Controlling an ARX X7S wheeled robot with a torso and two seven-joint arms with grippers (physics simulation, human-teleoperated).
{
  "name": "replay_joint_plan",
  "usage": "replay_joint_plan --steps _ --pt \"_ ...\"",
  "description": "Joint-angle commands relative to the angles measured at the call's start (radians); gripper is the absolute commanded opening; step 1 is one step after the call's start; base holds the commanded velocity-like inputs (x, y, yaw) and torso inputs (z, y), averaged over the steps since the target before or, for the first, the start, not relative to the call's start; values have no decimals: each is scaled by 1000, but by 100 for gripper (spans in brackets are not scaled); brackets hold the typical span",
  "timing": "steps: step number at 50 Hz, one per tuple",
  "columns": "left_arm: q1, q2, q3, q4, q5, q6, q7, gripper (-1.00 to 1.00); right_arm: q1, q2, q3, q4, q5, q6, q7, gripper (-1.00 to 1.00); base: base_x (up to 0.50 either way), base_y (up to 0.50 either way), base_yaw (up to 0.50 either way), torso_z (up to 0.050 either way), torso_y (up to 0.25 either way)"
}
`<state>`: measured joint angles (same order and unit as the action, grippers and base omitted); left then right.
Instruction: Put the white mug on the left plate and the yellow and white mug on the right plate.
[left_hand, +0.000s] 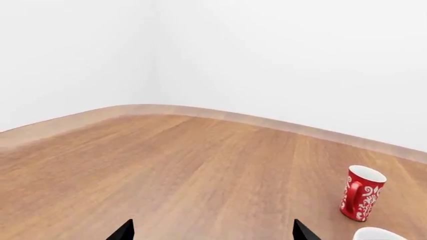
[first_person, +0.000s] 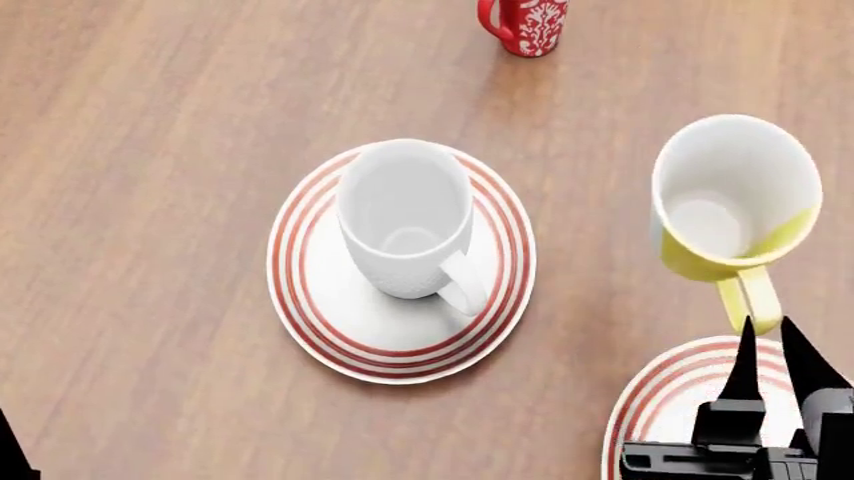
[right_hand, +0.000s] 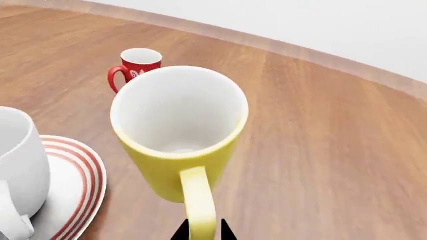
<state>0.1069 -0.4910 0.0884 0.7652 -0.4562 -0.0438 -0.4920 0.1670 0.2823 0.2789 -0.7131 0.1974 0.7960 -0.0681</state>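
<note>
The white mug (first_person: 403, 215) stands upright on the left plate (first_person: 304, 305), handle toward the near right. My right gripper (first_person: 766, 328) is shut on the handle of the yellow and white mug (first_person: 731, 195), which it holds just beyond the right plate (first_person: 661, 400), apparently off the table. In the right wrist view the two fingertips (right_hand: 179, 233) pinch the yellow handle, with the yellow and white mug (right_hand: 179, 130) ahead and the white mug (right_hand: 20, 160) on its plate (right_hand: 80, 175) beside it. My left gripper (left_hand: 213, 235) is open and empty over bare table.
A red mug with white floral pattern (first_person: 527, 22) stands at the far side of the wooden table; it also shows in the left wrist view (left_hand: 362, 192) and the right wrist view (right_hand: 137, 65). The table's far edge (left_hand: 200, 112) meets a white wall.
</note>
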Motion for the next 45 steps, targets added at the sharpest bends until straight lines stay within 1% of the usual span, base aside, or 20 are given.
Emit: replay_joint_plan --steps 1,9,17,29,45 --pt "-5 -2 3 1 -1 -5 -5 100 -160 -6 127 -125 43 -24 -35 -100 0 0 0 0 0" --pt "-11 -4 2 -3 -5 -8 -6 100 -257 -25 191 -170 67 -57 -56 -100 0 0 0 0 0" --pt "-13 -5 3 -3 -5 -8 -9 100 -368 -56 248 -188 83 -133 -89 -100 0 0 0 0 0" --pt "-17 -7 7 -3 -5 -9 -11 100 -469 -102 251 -127 63 -267 -117 -100 0 0 0 0 1" --pt "-17 -8 14 1 -3 -8 -13 100 -539 -138 269 -54 74 -377 -139 -100 0 0 0 0 0"
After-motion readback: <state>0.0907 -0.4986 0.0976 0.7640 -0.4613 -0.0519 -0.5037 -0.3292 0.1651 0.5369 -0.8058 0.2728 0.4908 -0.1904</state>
